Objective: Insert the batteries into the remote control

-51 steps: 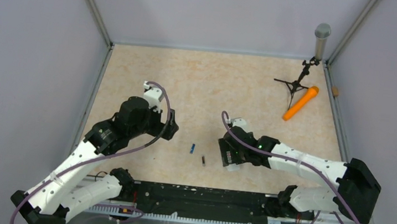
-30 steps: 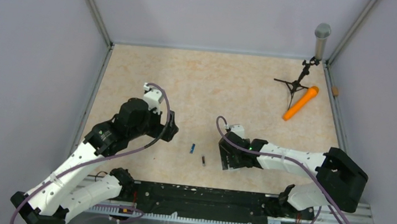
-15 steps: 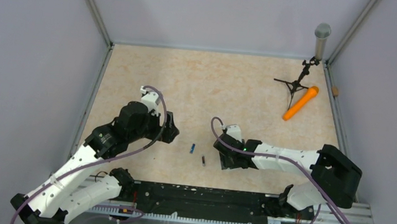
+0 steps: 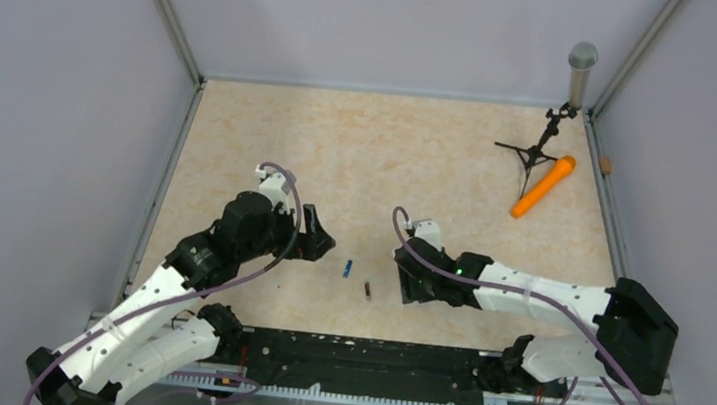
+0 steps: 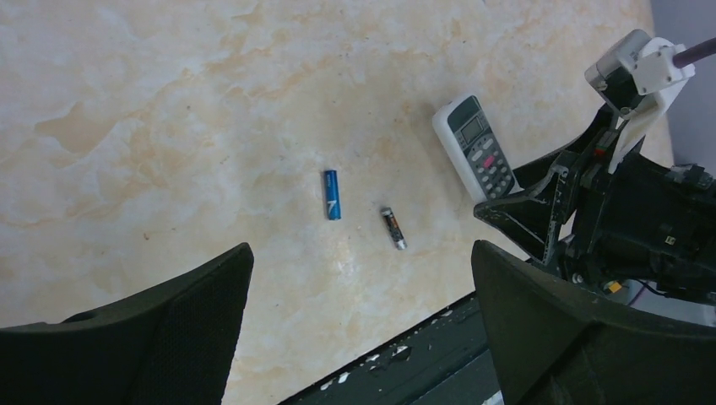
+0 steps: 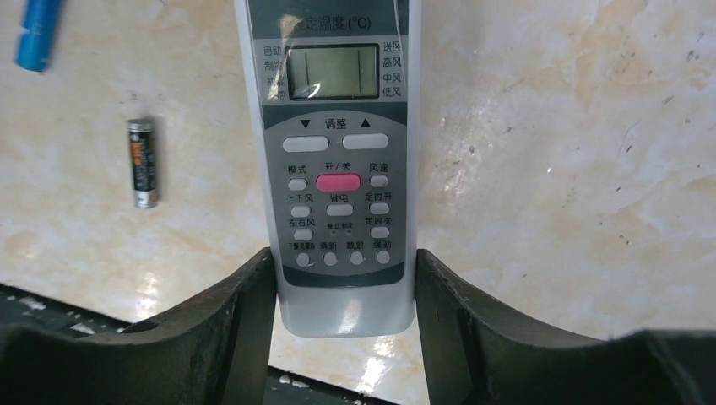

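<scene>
The right pincer (image 6: 344,257) is clenched on the near end of the remote control (image 6: 342,126). Its own camera shows one dark finger (image 6: 245,312) pressed against each long side, the handset held face up just above the desk (image 4: 390,156) with its screen, grey buttons and one pink button all plain to see. From overhead that grasp is hidden, since the wrist covers the remote almost wholly.

Just to the left of the handset lies the dark battery (image 6: 143,162), and a little farther off is the blue battery (image 6: 38,34). Both are flat on the desk, apart from each other and from the remote.

The left pincer (image 5: 361,253) hangs released above the desk, fingers spread wide with nothing between them. Its camera looks across both batteries to the remote and the right arm beyond. Only the overhead view takes in the orange microphone (image 4: 543,186), well apart near the far right corner.
</scene>
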`<state>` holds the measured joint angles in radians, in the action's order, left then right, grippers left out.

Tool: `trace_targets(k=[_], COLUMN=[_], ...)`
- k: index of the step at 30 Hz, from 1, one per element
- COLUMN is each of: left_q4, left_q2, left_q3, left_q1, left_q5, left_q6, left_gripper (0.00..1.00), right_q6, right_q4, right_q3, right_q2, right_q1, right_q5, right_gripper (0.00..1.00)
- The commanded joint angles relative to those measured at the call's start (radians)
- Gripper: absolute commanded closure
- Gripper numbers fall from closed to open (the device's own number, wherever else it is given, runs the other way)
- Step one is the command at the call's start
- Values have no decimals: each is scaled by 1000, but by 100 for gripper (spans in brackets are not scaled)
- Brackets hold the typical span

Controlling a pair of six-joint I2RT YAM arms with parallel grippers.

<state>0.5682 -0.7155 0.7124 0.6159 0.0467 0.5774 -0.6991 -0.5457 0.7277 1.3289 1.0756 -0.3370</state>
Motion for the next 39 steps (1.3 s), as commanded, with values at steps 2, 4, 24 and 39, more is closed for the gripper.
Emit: trace_targets(k=[2,4,24,39], left_q4=[-201,-257,-833,-1023], left_q2=[5,6,-91,-50], left_q3=[-45,-64,-229,-272], left_q1=[-10,-24,-233,-232], left_q5=[145,192,861,958], left_q6=[57,69,357,442], left_gripper=[1,1,1,1], right_q6=[70,93,214,1], right_q4=[60,83,311,746], right_q3=[1,-9,-11,-61], right_q2=[-134,-178,-364,-288], right_q1=[-53,-81,-262,-270], right_q5=[104,155,865,1170], right_gripper=[100,100,100,100])
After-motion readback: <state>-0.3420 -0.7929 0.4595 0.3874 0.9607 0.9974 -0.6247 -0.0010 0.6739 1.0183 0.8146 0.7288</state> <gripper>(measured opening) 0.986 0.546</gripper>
